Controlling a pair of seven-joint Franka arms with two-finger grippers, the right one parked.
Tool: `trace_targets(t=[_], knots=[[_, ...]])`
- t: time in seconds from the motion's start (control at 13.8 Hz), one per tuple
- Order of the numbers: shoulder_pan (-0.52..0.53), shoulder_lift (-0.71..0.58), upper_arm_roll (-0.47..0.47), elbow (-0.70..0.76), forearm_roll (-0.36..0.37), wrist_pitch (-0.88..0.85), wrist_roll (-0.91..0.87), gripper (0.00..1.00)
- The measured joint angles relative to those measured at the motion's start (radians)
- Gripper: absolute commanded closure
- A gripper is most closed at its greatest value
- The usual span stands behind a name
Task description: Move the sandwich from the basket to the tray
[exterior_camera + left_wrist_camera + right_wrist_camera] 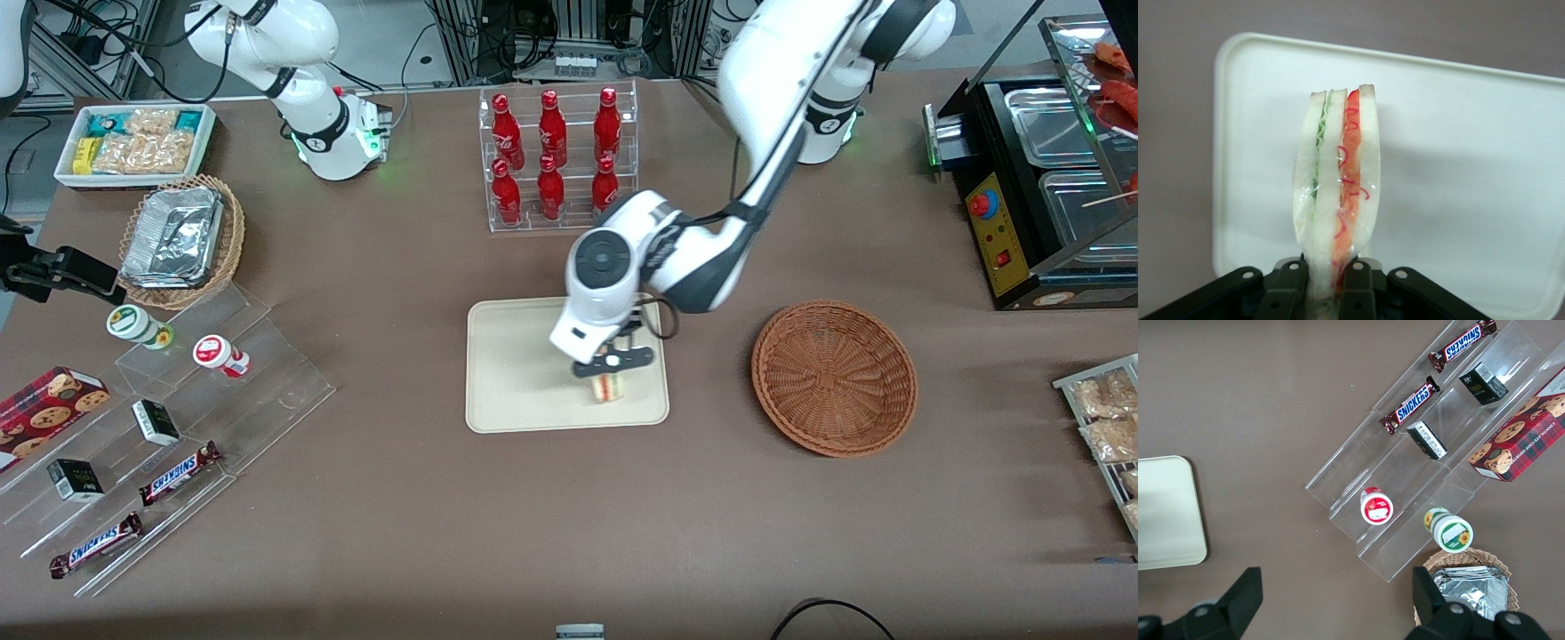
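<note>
The gripper (1327,283) hides the bottom end of the wrapped triangular sandwich (1337,193). In the front view, the white arm covers part of the cream rectangular tray (516,373).

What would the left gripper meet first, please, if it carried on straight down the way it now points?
Most likely the tray. The left gripper, jaws shut on the sandwich, points down at the tray's bare surface, so the sandwich's lower edge would touch first. How much gap remains is unclear.
</note>
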Motion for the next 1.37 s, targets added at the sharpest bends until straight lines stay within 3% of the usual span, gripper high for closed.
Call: trace_targets(t=[0.36,0.43,0.51,0.58,1.01,1.37], knots=[[-0.055,0.119,0.001,0.125,0.0,0.0,-0.077,1.0],[-0.057,0.125,0.001,0.131,0.0,-0.001,-0.081,0.81],[-0.057,0.129,0.001,0.133,0.0,-0.002,-0.085,0.09],[-0.057,0.133,0.001,0.133,0.0,-0.003,-0.093,0.0],[-0.058,0.113,0.006,0.177,0.0,-0.026,-0.099,0.0],[-0.054,0.007,0.036,0.181,0.029,-0.109,-0.082,0.0]])
